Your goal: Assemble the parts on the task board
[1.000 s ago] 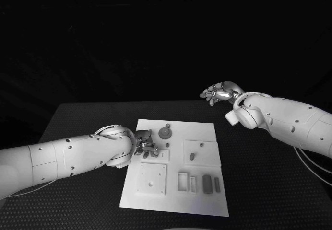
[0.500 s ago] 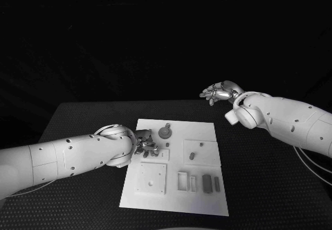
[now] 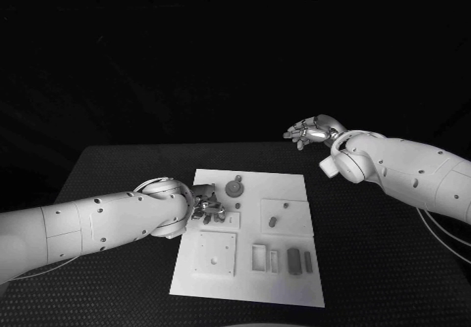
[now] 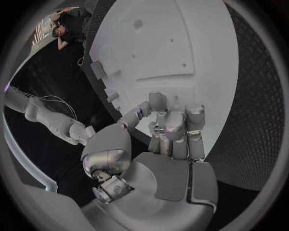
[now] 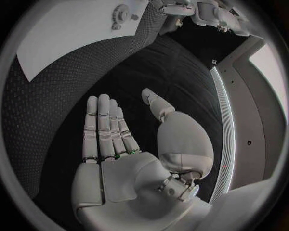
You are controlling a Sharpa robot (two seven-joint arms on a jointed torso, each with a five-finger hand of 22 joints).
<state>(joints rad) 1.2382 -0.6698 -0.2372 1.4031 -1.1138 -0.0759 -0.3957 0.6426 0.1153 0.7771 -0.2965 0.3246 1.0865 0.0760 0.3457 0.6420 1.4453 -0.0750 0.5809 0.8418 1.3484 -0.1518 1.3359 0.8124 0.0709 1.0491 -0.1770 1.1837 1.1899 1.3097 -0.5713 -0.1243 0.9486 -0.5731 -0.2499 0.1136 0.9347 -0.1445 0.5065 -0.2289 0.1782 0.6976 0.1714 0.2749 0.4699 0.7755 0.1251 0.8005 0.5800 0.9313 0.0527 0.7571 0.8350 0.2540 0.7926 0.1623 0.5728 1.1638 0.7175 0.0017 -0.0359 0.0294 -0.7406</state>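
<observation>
While right hand (image 3: pixel 312 131) hangs spread, empty, well off task board (image 3: pixel 295 185), left hand (image 3: pixel 206 206) fingers curl onto board's left edge, grasp unclear.

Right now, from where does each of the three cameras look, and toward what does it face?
Head view: on the robot's head, facing down at the table and task board; both arms enter, left hand at the board's left edge, right hand raised beyond it.
Left wrist view: behind the left hand, facing the board; palm and curled fingers show.
Right wrist view: behind the right hand, open, at the table's far edge.
Shared: all three show the board; the gear appears in the head and right wrist views.
</observation>
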